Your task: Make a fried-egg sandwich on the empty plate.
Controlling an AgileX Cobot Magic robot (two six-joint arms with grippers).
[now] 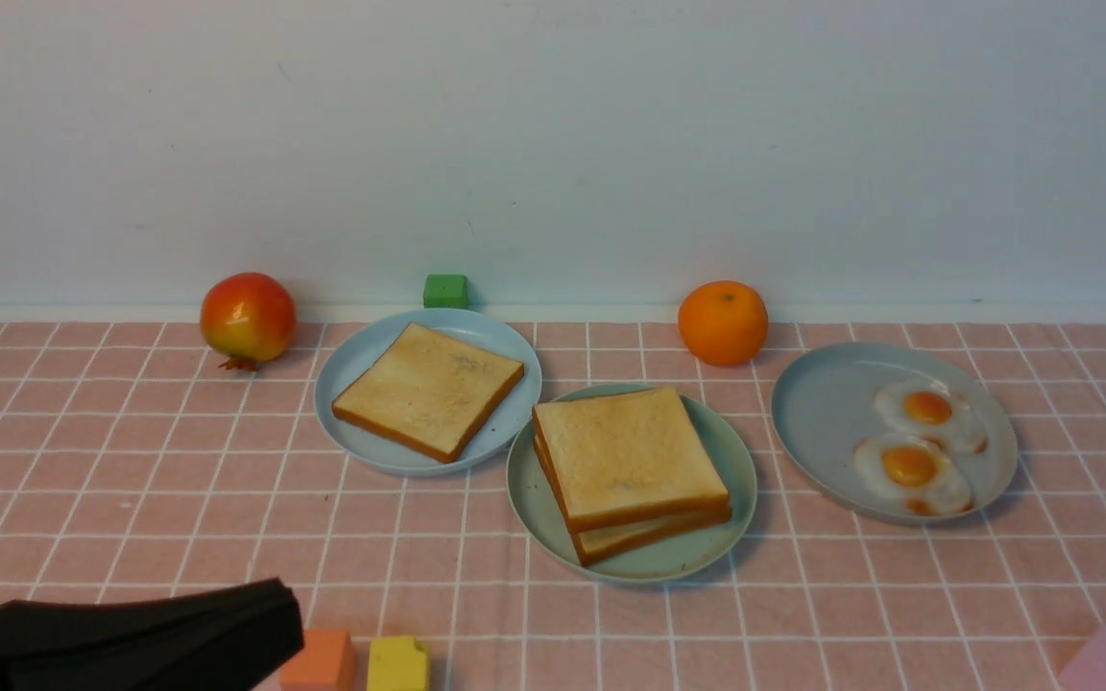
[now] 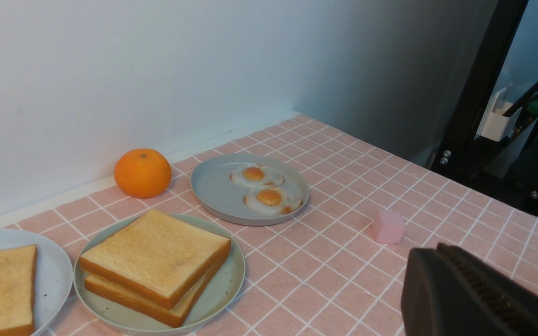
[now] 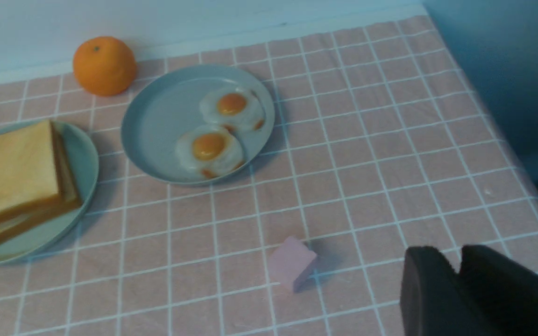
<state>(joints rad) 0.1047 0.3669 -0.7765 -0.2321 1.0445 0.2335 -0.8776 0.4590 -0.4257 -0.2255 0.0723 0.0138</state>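
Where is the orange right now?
In the front view, the orange sits right of center near the wall, between the green block and the egg plate.

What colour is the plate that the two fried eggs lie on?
The plate is grey-blue; it shows best in the front view.

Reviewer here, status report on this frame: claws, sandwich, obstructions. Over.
Left claw shut, right claw slightly open, both empty. Two toast slices stacked on green plate, no egg visible between. Nothing seen blocking the plate.
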